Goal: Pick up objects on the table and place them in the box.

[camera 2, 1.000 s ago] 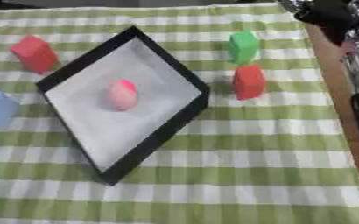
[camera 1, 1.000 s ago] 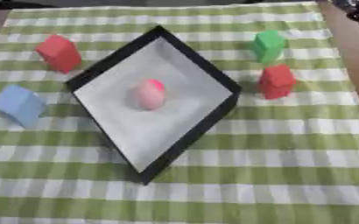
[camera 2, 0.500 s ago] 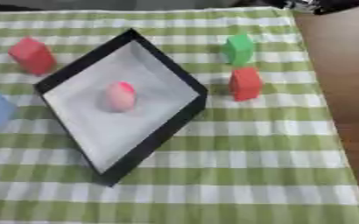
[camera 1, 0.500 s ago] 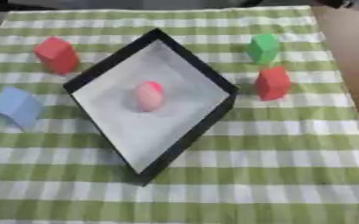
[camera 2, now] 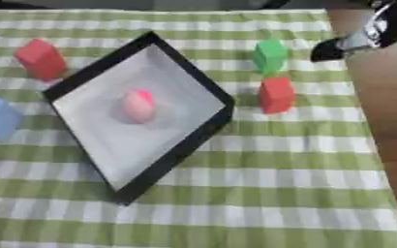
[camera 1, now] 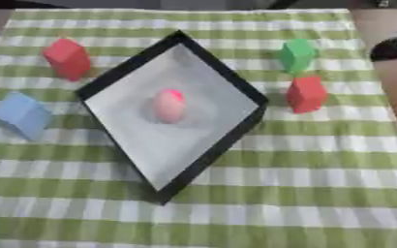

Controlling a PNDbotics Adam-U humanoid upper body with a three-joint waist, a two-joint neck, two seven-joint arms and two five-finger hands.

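Note:
A black-rimmed box (camera 1: 221, 70) with a white floor lies cornerwise in the middle of the checked cloth. A pink, egg-shaped thing (camera 1: 169, 105) rests inside it. Left of the box stand a red block (camera 1: 67, 58) and, nearer to me, a blue block (camera 1: 22, 115). To the right of the box a green block (camera 1: 297, 55) stands just behind a second red block (camera 1: 306, 94). My right hand (camera 2: 354, 41) comes in blurred at the upper right, over the cloth's edge, to the right of the green block and apart from it. It holds nothing that I can see. My left hand is out of sight.
The green-and-white checked cloth (camera 1: 303, 160) covers most of the table. Bare brown wood (camera 2: 380, 121) runs down the right side. The cloth's near half holds nothing but the box's corner.
My right arm showed at the right edge a second ago, drew up to the top right corner, and now the hand comes in at the upper right. The blocks and box have stayed put.

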